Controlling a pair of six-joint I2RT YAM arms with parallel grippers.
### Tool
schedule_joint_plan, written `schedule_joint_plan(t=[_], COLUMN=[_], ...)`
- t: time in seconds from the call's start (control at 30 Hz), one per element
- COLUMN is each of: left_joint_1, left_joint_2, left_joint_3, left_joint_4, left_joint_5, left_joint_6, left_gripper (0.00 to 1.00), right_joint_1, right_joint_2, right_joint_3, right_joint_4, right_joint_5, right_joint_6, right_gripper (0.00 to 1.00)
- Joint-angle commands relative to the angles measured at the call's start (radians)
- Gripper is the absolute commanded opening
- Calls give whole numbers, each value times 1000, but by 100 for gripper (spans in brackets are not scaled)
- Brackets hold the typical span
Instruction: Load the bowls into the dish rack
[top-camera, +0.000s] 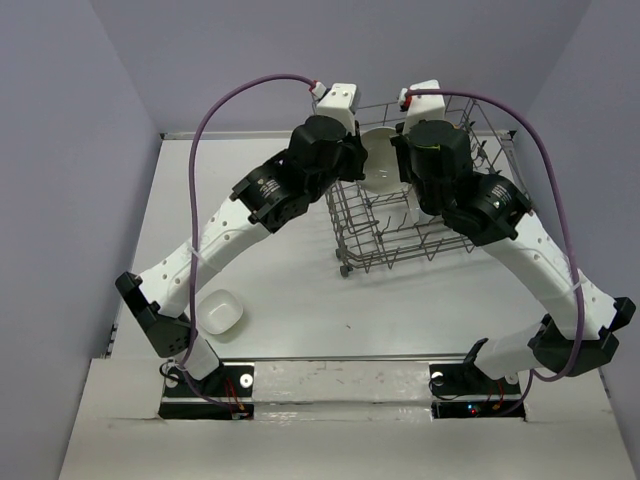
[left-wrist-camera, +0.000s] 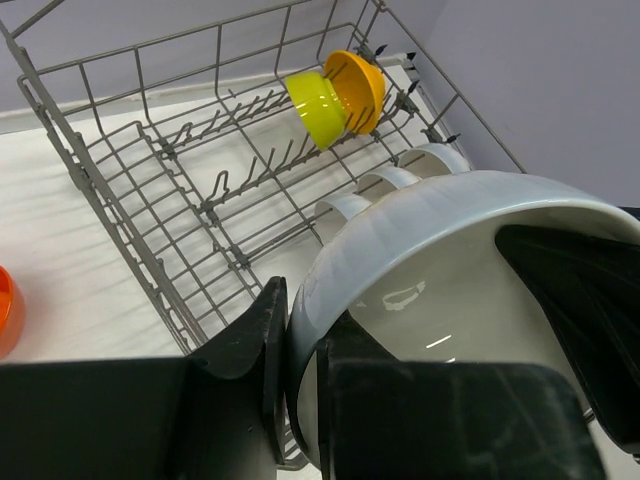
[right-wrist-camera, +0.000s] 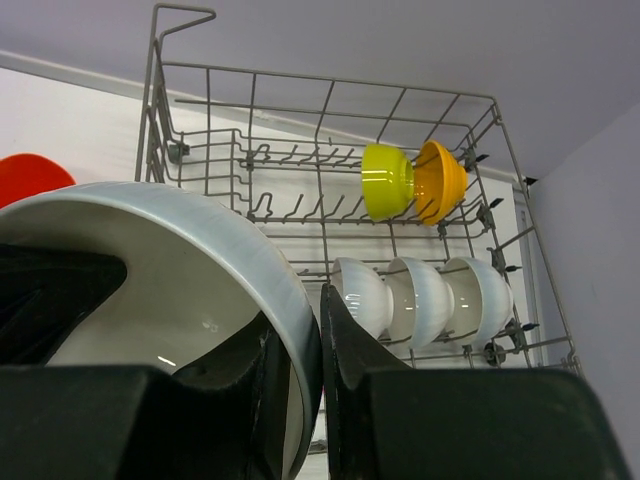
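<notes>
Left gripper (left-wrist-camera: 300, 335) pinches the rim of a white bowl (left-wrist-camera: 450, 230), one finger on each face. The right gripper (right-wrist-camera: 308, 335) pinches the opposite rim the same way. Between them the bowl hangs over the left part of the dish rack (top-camera: 390, 245). Inside the rack, three white bowls (right-wrist-camera: 420, 295) stand on edge in one row. A lime green bowl (right-wrist-camera: 388, 180) and an orange-yellow bowl (right-wrist-camera: 443, 180) are nested in the row behind. On the table (top-camera: 280, 290), a red-orange bowl (right-wrist-camera: 30, 175) sits outside the rack, and a loose white bowl (top-camera: 220, 312) lies near the left arm's base.
</notes>
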Motion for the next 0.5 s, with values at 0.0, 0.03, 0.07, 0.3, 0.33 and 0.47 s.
schedule_joint_plan(t=[0.0,0.03,0.07,0.3,0.33,0.47], left_joint_1=[-2,-2,-2,1,5,18], left_joint_2=[-4,-7,-10,-18,-10,1], left_joint_3=[83,85,83,95,117,138], left_joint_4=[115,115,115,118,105,101], left_joint_5=[-56,-62,-79,-115,-113,-125], left_joint_6=[-89,-97,-101,-126,-129,-143], left_gripper=[0,0,0,0,0,0], right_joint_1=[27,27,27,27,27,27], right_joint_2=[-20,-18,-17,8,5,0], right_joint_3=[-5,-6,-5,5,3,2], right_joint_4=[42,39,33,-1,-1,-1], right_joint_5=[-62,-66,-73,-53,-48,-33], right_joint_6=[17,19,23,32,31,28], right_gripper=[18,19,22,25,26,28])
